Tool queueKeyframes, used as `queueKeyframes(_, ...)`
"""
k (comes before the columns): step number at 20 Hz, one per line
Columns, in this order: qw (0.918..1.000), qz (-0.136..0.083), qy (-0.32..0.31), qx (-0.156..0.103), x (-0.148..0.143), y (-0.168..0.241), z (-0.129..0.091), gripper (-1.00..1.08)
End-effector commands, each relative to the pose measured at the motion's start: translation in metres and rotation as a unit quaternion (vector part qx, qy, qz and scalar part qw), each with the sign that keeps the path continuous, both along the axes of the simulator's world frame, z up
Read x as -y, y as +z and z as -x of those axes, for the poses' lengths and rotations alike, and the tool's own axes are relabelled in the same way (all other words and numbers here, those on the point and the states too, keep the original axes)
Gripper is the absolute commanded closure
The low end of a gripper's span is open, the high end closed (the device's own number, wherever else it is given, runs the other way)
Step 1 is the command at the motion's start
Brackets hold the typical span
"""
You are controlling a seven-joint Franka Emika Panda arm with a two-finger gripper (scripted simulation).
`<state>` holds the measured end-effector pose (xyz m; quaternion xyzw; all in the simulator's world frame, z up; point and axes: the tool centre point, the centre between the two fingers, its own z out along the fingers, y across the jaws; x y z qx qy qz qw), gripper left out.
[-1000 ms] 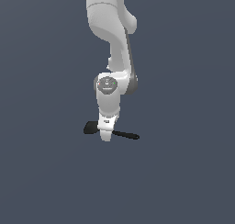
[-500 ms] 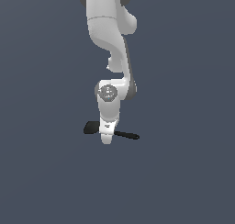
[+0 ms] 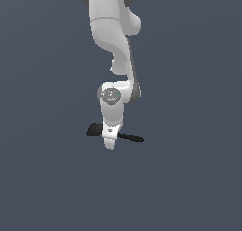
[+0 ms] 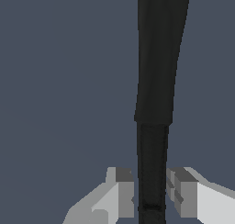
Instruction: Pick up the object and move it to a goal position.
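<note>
Spatula (image 4: 156,81) handle between fingers (image 4: 123,191), narrow gaps either side

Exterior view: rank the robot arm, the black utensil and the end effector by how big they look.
1. Robot arm, by far the largest.
2. Black utensil, sticking out past the end effector on both sides.
3. End effector, smallest, though the utensil's middle is hidden behind it.

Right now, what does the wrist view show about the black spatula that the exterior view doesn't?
Only the wrist view shows the gripper's two fingers either side of the black spatula, with narrow gaps, so not clamped. Only the exterior view shows the whole arm and both spatula ends sticking out past the gripper. Both show the gripper straddling the spatula.
</note>
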<state>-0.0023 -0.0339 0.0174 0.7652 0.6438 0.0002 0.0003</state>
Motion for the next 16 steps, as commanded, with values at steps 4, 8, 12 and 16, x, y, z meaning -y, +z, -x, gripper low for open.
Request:
queueKeyframes(4, 1.0, 0.0, 0.0, 0.0, 0.002, 0.002, 0.0, 1.08)
queueKeyframes(8, 1.0, 0.0, 0.0, 0.0, 0.008, 0.013, 0.002, 1.08)
queueKeyframes(12, 1.0, 0.0, 0.0, 0.0, 0.021, 0.031, 0.006, 1.08)
queueKeyframes(16, 1.0, 0.0, 0.0, 0.0, 0.039, 0.06, 0.011, 1.08)
